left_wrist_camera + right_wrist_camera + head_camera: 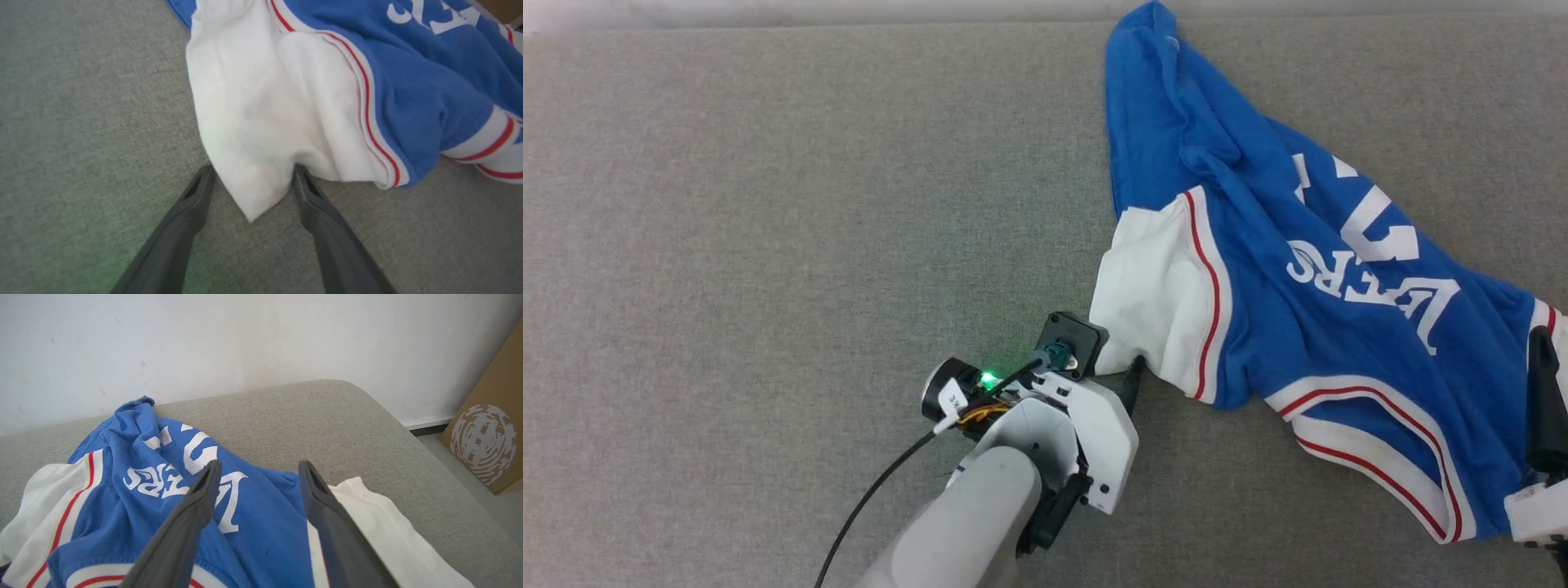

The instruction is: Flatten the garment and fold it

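The garment [1282,245], a royal-blue jersey with white sleeves and red-and-white trim, lies crumpled on the right of the grey cushion [768,245], its white lettering upside down. My left gripper [253,171] is open. Its two fingers stand either side of the pointed corner of a white sleeve [261,122], low over the cushion. In the head view this gripper [1115,374] sits at the sleeve's near edge. My right gripper [260,467] is open above the blue cloth [261,506], beside the other white sleeve [367,514]. One of its dark fingers [1543,392] shows at the right edge.
The grey cushion's rounded right edge [408,428] drops to a floor where a cardboard box [486,445] leans. A white wall [245,335] runs along the back. A black cable [874,490] trails from my left forearm. The cushion's left half is bare.
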You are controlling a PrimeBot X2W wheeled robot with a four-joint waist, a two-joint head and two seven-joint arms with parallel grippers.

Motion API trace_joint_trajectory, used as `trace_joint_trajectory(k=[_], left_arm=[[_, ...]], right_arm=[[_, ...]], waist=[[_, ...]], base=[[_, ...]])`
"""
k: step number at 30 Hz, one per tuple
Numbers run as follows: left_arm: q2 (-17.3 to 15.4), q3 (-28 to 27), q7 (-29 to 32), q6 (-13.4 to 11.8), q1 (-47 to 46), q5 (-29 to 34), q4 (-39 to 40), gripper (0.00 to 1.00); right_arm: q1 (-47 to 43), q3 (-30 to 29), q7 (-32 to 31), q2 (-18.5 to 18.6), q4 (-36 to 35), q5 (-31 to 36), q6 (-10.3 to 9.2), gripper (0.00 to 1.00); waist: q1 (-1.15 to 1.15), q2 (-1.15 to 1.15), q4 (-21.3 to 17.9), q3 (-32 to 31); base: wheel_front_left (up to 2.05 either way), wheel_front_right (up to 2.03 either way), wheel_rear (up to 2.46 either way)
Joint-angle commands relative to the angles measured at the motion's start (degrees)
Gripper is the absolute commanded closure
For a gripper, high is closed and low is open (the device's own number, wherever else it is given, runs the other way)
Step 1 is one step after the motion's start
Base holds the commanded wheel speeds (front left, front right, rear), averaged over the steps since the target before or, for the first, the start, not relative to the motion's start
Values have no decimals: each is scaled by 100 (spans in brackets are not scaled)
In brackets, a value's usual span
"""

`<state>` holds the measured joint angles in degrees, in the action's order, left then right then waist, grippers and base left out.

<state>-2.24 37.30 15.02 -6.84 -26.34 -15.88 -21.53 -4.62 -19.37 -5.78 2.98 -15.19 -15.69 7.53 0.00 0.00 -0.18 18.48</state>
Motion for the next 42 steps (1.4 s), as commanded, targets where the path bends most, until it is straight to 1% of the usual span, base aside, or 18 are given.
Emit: trace_joint_trajectory(k=[1,4,5,6,8,10,14,18,21,23,26,29,30,31,33,37,39,42], left_arm=[[-66,73,87,-122,41,-200,-168,0],[-66,140,201,-149,25,-279,-243,0],[-66,181,239,-141,7,-278,-289,70],[-65,223,288,-99,0,-316,-338,100],[-65,281,331,-19,0,-454,-388,100],[-65,317,309,-30,-14,-549,-428,100],[-65,294,85,-91,-2,-860,-314,100],[-131,39,-139,-218,136,-1090,-83,100],[-434,-275,-243,-331,439,-1278,277,100],[-702,-596,-289,-509,788,-1456,626,100],[-1215,-974,-223,-792,1452,-1606,1167,100],[-1524,-1160,-116,-910,2080,-1785,1596,100],[-1568,-1159,-91,-939,2230,-1803,1706,26],[-1575,-1157,-94,-950,2345,-1834,1789,0],[-1486,-1134,-94,-936,2499,-1954,1905,0],[-1293,-1158,-85,-721,2633,-2354,2250,0],[-1361,-1291,-143,-661,2673,-2461,2501,0],[-1633,-1407,-241,-754,2613,-2204,2747,0]], right_arm=[[69,13,22,-10,32,-19,-4,0],[62,24,5,-10,38,-19,-4,0],[66,32,-4,-10,36,-20,-4,0],[72,34,-11,-10,34,-21,-4,0],[78,23,-22,-10,25,-24,-4,0],[89,21,-34,-10,16,-13,-4,0],[79,5,-60,-10,-3,-3,-4,0],[46,13,-78,-10,26,-7,-4,0],[-6,32,-105,-10,22,-14,-4,0],[-41,8,-116,-10,19,-15,-4,0],[-108,-27,-152,-10,-4,-6,-4,0],[-140,-23,-206,-10,-28,3,-4,0],[-143,-11,-230,-10,-45,5,-4,0],[-139,8,-254,-10,-62,14,-4,0],[-117,60,-298,-10,-80,29,-4,0],[-89,110,-363,-10,-101,53,-4,0],[-87,120,-387,-10,-111,56,-4,0],[-88,125,-404,-10,-131,53,-4,0]], waist=[[0,0,37,-30],[0,0,67,-50],[0,0,81,-58],[0,0,99,-67],[0,0,140,-78],[0,0,178,-82],[0,0,284,-121],[0,0,406,-225],[0,0,523,-315],[0,0,612,-362],[0,0,761,-419],[0,0,917,-429],[0,0,969,-427],[0,0,1013,-422],[0,0,1086,-424],[0,0,1184,-453],[0,0,1203,-463],[0,0,1217,-453]], base=[[0,0,0],[0,0,0],[0,0,0],[0,0,0],[0,0,0],[0,0,0],[0,0,0],[0,0,0],[0,0,0],[0,0,0],[0,0,0],[0,0,0],[0,0,0],[0,0,0],[0,0,0],[0,0,0],[0,0,0],[0,0,0]])
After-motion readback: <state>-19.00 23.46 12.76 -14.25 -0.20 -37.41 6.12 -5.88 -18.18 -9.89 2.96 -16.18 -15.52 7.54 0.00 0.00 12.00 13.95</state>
